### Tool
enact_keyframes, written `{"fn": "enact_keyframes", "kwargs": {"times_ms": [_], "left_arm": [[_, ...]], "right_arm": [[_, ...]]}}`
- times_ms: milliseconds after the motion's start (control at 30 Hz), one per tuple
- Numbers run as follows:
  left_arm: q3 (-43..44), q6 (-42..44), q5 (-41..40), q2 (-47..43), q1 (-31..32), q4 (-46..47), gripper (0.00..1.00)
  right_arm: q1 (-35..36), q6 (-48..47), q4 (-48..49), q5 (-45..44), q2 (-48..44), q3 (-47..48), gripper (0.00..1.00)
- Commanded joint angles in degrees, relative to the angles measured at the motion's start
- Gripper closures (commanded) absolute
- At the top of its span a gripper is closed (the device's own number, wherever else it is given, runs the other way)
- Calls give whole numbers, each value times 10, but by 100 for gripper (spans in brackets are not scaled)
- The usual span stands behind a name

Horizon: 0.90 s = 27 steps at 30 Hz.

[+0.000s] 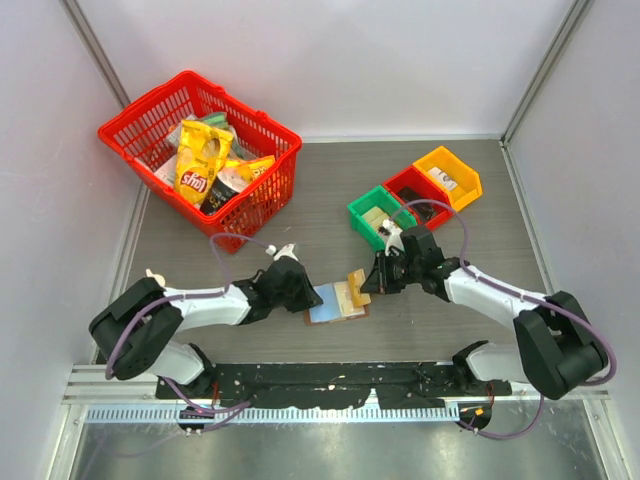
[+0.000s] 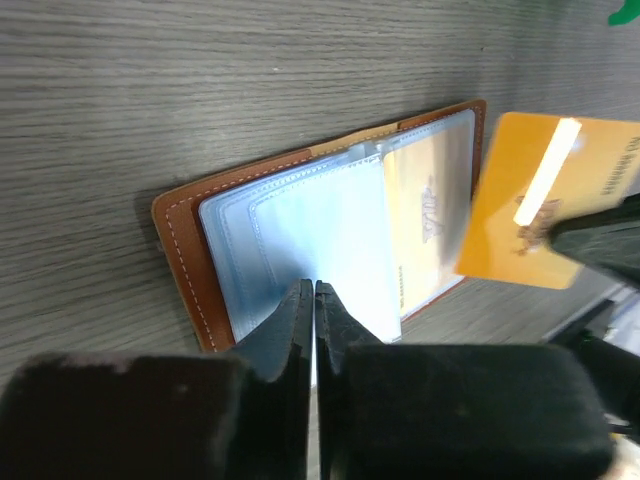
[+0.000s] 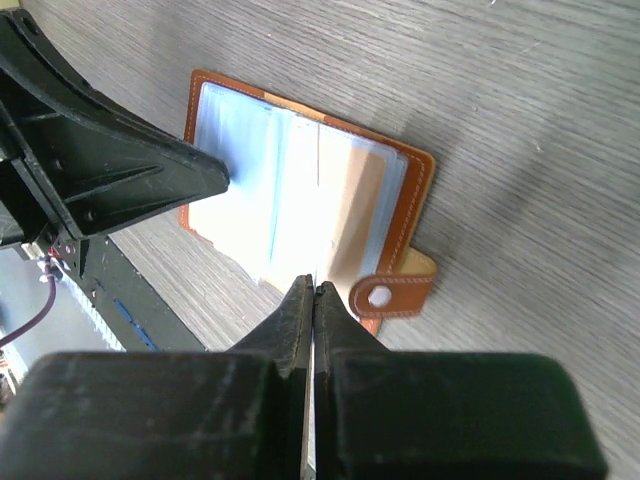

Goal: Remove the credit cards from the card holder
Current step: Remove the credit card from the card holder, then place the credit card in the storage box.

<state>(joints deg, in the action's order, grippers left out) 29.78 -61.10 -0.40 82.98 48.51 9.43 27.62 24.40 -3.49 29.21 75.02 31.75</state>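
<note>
Pinching credit card (image 2: 530, 200), right jaws; left jaws, closed, seemingly pinning holder (image 2: 320, 220).

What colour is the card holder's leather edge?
Card holder is tan-brown with pale stitching; right wrist view.

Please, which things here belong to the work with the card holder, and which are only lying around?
Belong to the job:
card holder, lying open
credit card, gripped by the right gripper
left gripper, shut, tip on the holder

Just lying about:
red basket with snack bags
green bin, red bin, orange bin
</note>
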Motion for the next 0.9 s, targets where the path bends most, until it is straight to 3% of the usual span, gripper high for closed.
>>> {"fn": "enact_keyframes", "kwargs": {"times_ms": [0,167,267,433,667,867], "left_arm": [[-9,42,-48,-53,-5,-75,85],[-2,159,-172,-190,-5,-93,24],[-26,226,-260,-261,-6,-87,3],[-82,305,-293,-347,-6,-28,0],[-34,464,-93,-435,-5,-71,0],[83,533,38,-403,-6,-147,0]], "right_arm": [[-3,-38,-74,-28,-58,44,99],[-3,-66,-118,-27,-114,84,99],[-2,-91,-137,-26,-142,97,99],[-4,-136,-183,-18,-160,128,99],[-2,-239,-251,22,-177,185,99],[2,-306,-282,52,-163,237,99]]}}
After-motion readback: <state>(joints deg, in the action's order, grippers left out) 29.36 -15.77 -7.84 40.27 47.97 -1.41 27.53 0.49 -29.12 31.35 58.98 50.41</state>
